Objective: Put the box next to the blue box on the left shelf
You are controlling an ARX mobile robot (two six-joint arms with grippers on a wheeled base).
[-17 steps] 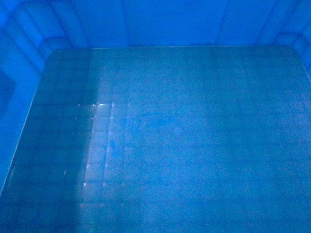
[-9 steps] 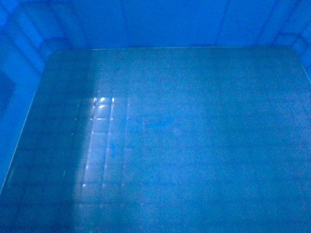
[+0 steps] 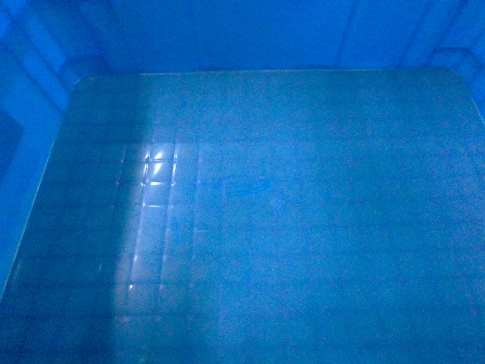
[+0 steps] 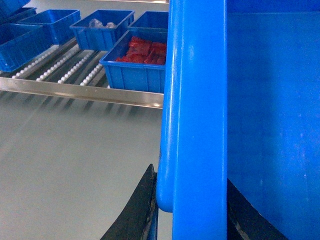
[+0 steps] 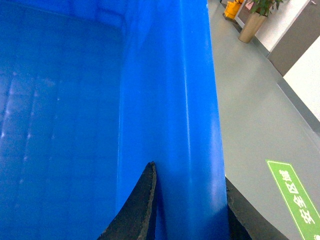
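Note:
The box (image 3: 288, 227) fills the head view, showing only its grid-patterned floor and the foot of its ribbed walls. My left gripper (image 4: 190, 175) is shut on the box's thick left rim (image 4: 197, 110), one black finger on each side. On the opposite rim (image 5: 175, 100) my right gripper (image 5: 189, 172) is shut the same way. The left shelf (image 4: 80, 91), a metal-railed rack of white rollers, lies ahead and left in the left wrist view. A blue box (image 4: 135, 75) holding red items stands at its front edge. The box is apart from the shelf, over grey floor.
More blue boxes (image 4: 100, 30) (image 4: 25, 42) stand further back and left on the rollers, with bare roller lanes (image 4: 65, 67) left of the red-filled one. To the right lie grey floor, a green floor sign (image 5: 295, 195), a potted plant (image 5: 255, 20) and a wall.
The bright reflection on the box floor has crept up and sharpened, and the floor's far edge sits slightly higher in the head view. Both grips are unchanged.

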